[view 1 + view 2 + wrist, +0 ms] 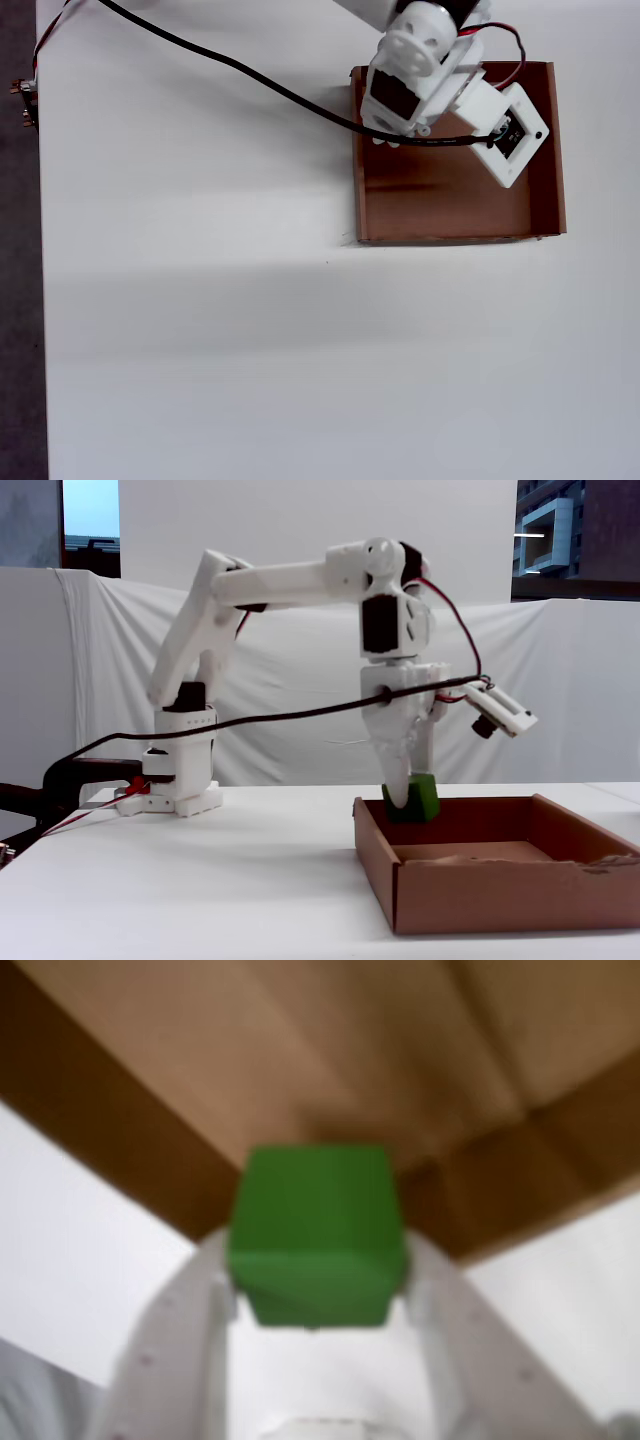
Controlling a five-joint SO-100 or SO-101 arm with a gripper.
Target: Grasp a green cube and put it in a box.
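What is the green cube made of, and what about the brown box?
The green cube looks like solid plastic or painted wood: plain, matte faces with no shine or print. I can't tell which. The box looks like cardboard: dull brown, thin upright walls and a slightly ragged top edge in the fixed view.

White plastic arm (pixel 290 580), black servos, black cable (pixel 230 65) (red wires too).

A white table (pixel 230 870) fills the foreground. Behind it hangs a wrinkled white cloth backdrop (pixel 90 670). Above, a white wall panel (pixel 300 520), with windows (pixel 90 510) at far left and right.
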